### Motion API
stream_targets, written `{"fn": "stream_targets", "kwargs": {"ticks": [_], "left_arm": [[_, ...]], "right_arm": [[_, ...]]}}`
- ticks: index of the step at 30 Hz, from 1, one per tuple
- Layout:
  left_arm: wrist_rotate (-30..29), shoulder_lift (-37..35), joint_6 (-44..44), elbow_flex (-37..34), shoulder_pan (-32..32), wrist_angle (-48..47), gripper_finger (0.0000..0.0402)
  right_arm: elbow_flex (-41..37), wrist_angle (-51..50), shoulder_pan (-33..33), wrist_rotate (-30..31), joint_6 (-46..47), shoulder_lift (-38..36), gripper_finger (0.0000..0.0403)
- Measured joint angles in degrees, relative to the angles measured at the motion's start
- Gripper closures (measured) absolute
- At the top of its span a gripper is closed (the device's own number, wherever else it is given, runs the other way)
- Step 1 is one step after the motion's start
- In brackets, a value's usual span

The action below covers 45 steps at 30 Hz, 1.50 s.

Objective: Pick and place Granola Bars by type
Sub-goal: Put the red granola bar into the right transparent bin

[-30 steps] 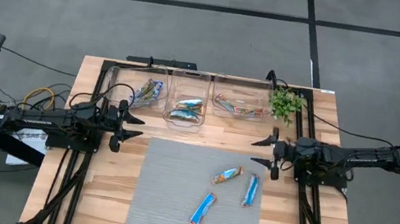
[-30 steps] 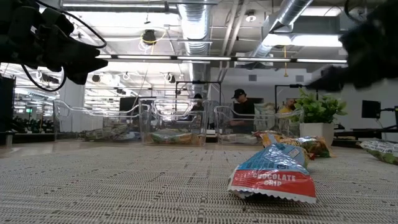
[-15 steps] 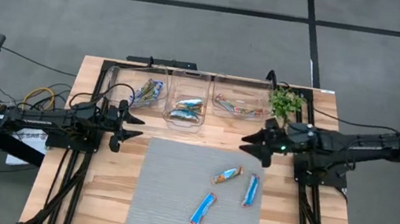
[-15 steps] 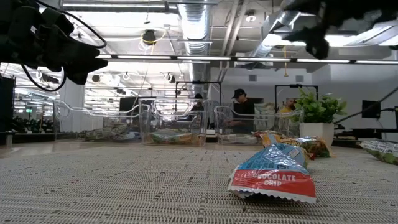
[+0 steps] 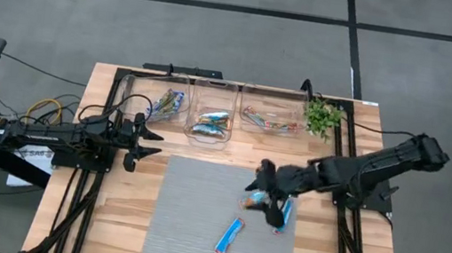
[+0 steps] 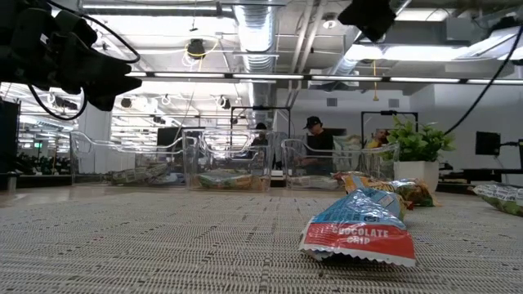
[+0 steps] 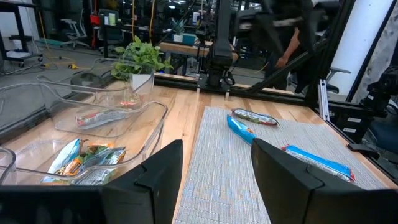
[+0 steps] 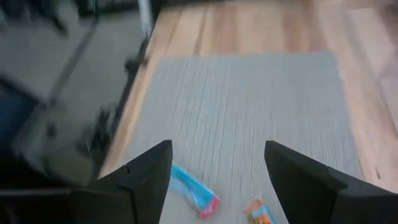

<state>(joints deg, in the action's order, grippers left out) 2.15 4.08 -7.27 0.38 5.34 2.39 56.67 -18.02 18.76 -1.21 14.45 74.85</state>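
High view: right tool [image 5: 263, 192] gapes empty above mat's bars [image 5: 228, 235]; left tool [image 5: 150, 145] parted, empty

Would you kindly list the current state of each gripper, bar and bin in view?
Left gripper: open, empty, parked left of the mat.
Right gripper: open, above the mat's bars.
Three foil-wrapped granola bars on the grey woven mat: lying flat, unsorted.
Three clear plastic bins: each holding bars.

A grey mat [image 5: 194, 220] covers the wooden table [image 5: 124, 210], with a potted plant [image 5: 323, 117] (leafy green) at the corner.
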Motion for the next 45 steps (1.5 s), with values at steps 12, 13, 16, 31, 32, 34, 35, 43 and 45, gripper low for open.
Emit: {"fn": "stream_targets", "kwargs": {"ticks": [12, 13, 16, 31, 32, 34, 35, 43, 45], "left_arm": [[0.0, 0.02, 0.0, 0.0, -0.02, 0.02, 0.0219], [0.02, 0.02, 0.0, 0.0, -0.02, 0.0, 0.0219], [0.0, 0.02, 0.0, 0.0, 0.0, 0.03, 0.0219], [0.0, 0.04, 0.0, 0.0, -0.02, 0.02, 0.0219], [0.0, 0.04, 0.0, 0.0, 0.0, 0.0, 0.0219], [0.0, 0.04, 0.0, 0.0, -0.01, 0.0, 0.0219], [0.0, 0.04, 0.0, 0.0, 0.0, 0.02, 0.0219], [-0.02, 0.04, 0.0, 0.0, -0.02, 0.02, 0.0219], [0.0, 0.04, 0.0, 0.0, -0.01, 0.0, 0.0219]], "right_arm": [[14.46, -20.28, 8.53, 1.59, -23.93, 13.81, 0.0154], [15.72, -21.44, 8.83, 1.59, -23.92, 15.26, 0.0154], [18.28, -26.3, 9.34, 1.55, -23.93, 19.11, 0.0154], [26.19, -23.54, 11.67, 1.48, -34.11, 34.8, 0.0154], [27.03, -22.65, 11.74, 1.51, -34.53, 35.97, 0.0154], [27.88, -22.84, 11.62, 1.49, -35.64, 37.52, 0.0154], [28.44, -22.93, 11.6, 1.5, -35.97, 38.44, 0.0154], [29.47, -20.91, 11.59, 1.51, -41.19, 42.75, 0.0154], [29.42, -20.43, 11.59, 1.34, -42.38, 42.9, 0.0154]]}}
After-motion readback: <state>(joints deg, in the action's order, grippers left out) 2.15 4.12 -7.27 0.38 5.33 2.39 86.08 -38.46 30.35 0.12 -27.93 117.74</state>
